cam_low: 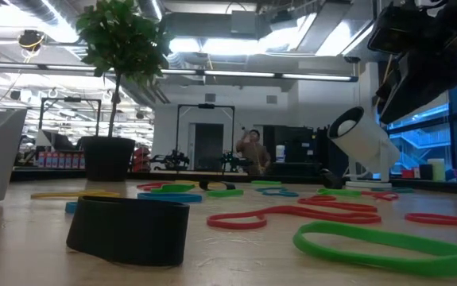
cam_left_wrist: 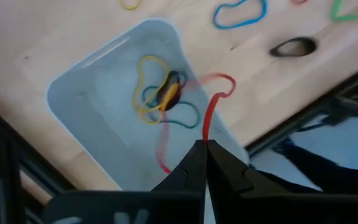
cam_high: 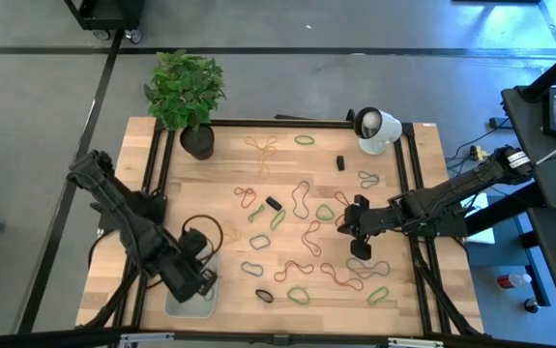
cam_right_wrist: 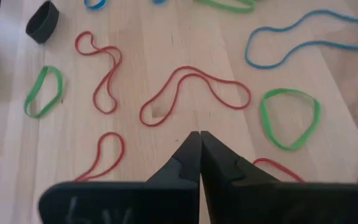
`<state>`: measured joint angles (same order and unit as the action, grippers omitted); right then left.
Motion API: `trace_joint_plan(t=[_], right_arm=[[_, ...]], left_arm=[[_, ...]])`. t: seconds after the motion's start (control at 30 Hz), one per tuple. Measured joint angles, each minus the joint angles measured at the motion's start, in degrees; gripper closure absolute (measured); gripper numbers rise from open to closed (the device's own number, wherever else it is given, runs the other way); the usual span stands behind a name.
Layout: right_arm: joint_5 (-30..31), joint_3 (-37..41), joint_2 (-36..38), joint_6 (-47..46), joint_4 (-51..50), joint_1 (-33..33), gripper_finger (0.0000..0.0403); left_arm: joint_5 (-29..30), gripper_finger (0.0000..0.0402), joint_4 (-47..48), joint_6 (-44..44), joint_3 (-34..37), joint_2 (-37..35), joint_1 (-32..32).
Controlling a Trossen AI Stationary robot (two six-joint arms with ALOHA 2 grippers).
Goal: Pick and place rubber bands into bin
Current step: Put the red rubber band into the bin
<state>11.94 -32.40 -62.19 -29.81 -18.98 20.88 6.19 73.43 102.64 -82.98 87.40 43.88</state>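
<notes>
1. While it hangs over the bin [cam_left_wrist: 104,118] at the counter's [cam_high: 423,184] near-left corner, the left end effector [cam_left_wrist: 205,148] is clamped on a red band [cam_left_wrist: 213,109]; a few bands already lie inside.
2. That looks like the drop: next, part the fingers so the band falls in.
3. Farther right, the right end effector [cam_right_wrist: 199,138], fingers together, hovers above the scattered rubber bands [cam_high: 307,198] mid-counter.
</notes>
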Motion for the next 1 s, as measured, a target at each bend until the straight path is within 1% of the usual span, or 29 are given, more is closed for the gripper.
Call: trace_joint_plan(t=[0.1, 0.23, 0.47, 0.6, 0.8, 1.0], right_arm=[[0.01, 0.0, 0.0, -2.4, 0.15, 0.0, 0.0396], [0.45, 0.0, 0.0, -4.6, 0.36, 0.0, 0.0396], [1.95, -0.02, 0.0, -7.66, 2.24, 0.0, 0.0396], [1.96, -0.02, 0.0, -9.55, 2.73, -0.02, 0.0396], [1.97, -0.02, 0.0, -10.49, 3.17, -0.04, 0.0396], [1.97, -0.02, 0.0, -10.46, 4.32, -0.04, 0.0396]], left_arm=[[-0.09, 0.04, 1.34, -0.44, 0.02, 2.77, 0.39], [-0.69, 0.04, 1.95, -4.22, 0.02, 6.46, 0.35], [-4.89, 0.04, 1.75, -10.93, 0.04, 12.99, 0.29], [-4.68, 0.0401, 1.73, -11.39, 0.04, 16.04, 0.29], [-4.74, 0.04, 1.5, -13.86, 0.04, 18.96, 0.11], [-4.74, 0.0391, 2.83, -13.89, 0.12, 18.98, -0.17]])
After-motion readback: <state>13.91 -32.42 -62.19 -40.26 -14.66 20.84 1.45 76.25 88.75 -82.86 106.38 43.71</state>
